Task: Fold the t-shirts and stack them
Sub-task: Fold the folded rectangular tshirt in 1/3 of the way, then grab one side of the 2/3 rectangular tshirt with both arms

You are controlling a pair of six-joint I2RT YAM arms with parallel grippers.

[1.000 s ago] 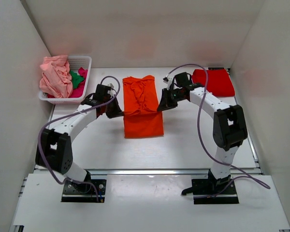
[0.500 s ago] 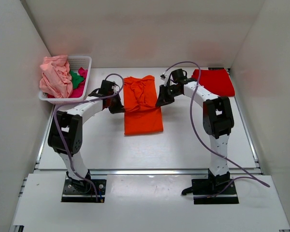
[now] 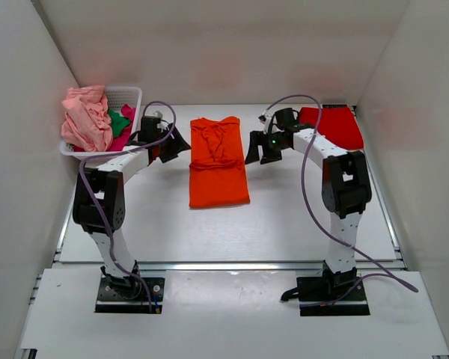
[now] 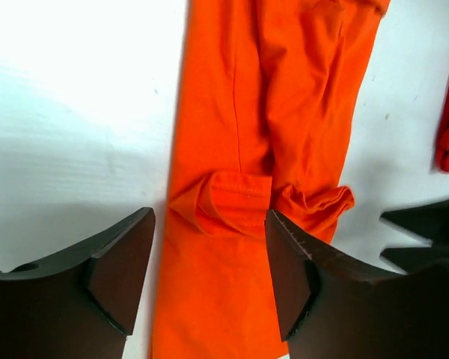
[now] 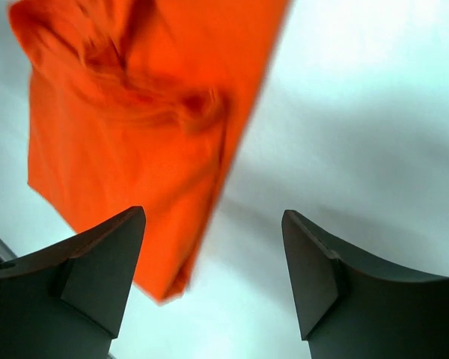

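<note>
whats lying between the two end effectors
The orange t-shirt, with the left end effector and right end effector open on either side of it; the top external view shows this.

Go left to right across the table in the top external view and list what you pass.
In order: white basket → left gripper → orange t-shirt → right gripper → red t-shirt.
</note>
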